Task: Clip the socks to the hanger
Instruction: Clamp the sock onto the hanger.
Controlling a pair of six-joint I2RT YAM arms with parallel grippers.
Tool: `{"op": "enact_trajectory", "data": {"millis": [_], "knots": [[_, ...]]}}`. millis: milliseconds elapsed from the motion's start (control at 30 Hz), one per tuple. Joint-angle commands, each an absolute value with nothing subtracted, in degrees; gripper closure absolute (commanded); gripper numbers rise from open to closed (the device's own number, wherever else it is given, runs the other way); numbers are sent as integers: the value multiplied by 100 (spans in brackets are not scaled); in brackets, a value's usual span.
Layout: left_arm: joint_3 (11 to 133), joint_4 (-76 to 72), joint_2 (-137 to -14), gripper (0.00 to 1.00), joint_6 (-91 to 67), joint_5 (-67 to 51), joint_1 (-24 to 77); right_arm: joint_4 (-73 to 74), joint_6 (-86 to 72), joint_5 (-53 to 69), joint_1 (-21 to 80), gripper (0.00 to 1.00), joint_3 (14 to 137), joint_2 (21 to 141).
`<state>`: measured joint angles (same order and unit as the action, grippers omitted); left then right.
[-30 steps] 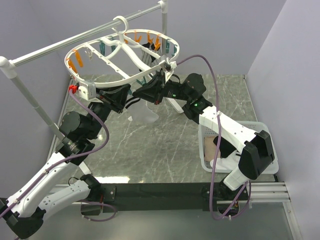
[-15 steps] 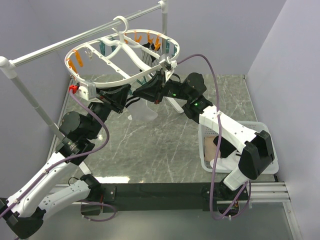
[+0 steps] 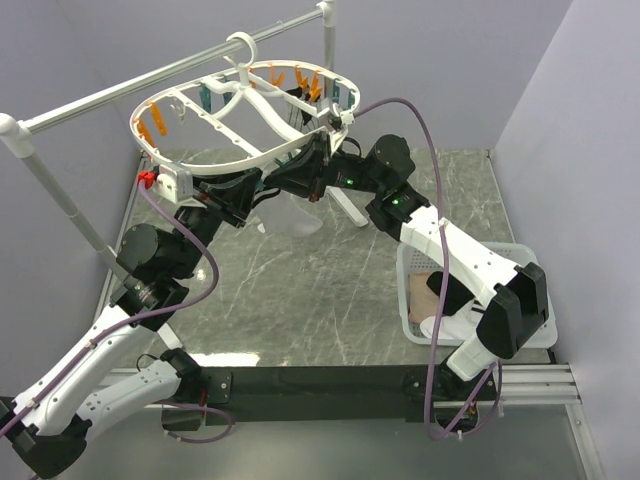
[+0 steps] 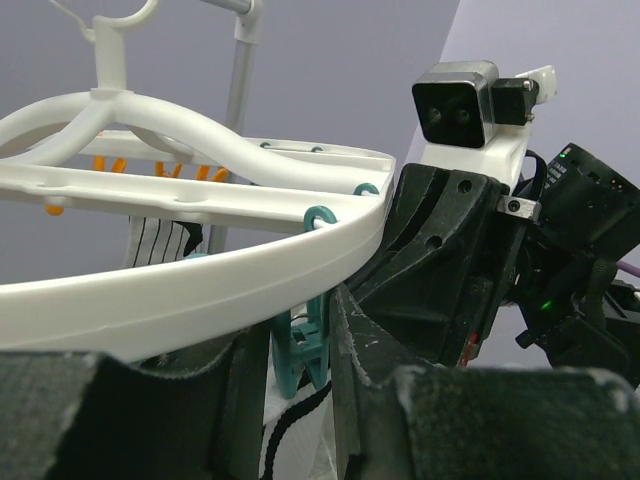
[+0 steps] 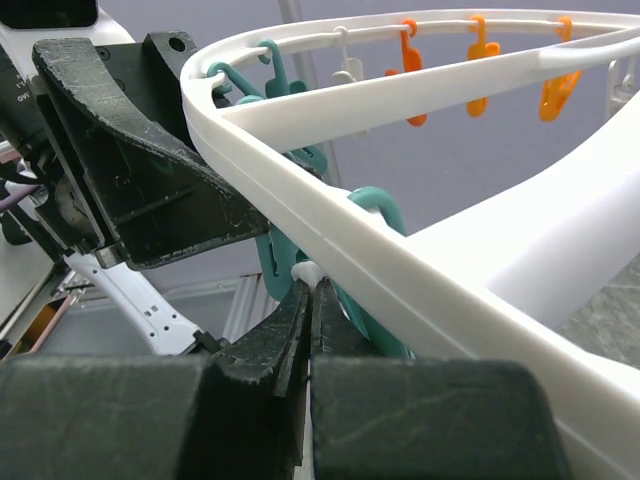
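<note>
White ribbed plastic oval hanger (image 5: 430, 290) carries small teal clips (image 5: 380, 205).

no legible text — labels, numbers, brands unreadable

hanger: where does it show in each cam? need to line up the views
Top external: hanger sits upper centre-left, a white oval seen from above.
Left wrist: hanger sweeps from the left edge to centre, seen from slightly above the rim.
Right wrist: hanger runs diagonally from upper left to lower right.
Shared landmark: the orange clips on the far rim, in all three.
</note>
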<state>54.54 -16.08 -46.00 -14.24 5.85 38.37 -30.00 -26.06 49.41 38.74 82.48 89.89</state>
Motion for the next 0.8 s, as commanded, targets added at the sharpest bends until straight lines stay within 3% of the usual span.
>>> {"op": "enact_trajectory", "data": {"millis": [0,300,767], "knots": [[5449,-1661,-4562,74,-1283,105,3876,-2822,-2646,5106,3885,100,8657,8930],[5484,-1679,-4500,74,-1072,167,3876,-2250,-2575,5282,3885,100,8578,8728],[5449,-1644,-4483,74,-1099,-263,3876,-2752,-2918,5616,3894,100,8481,8727]]}}
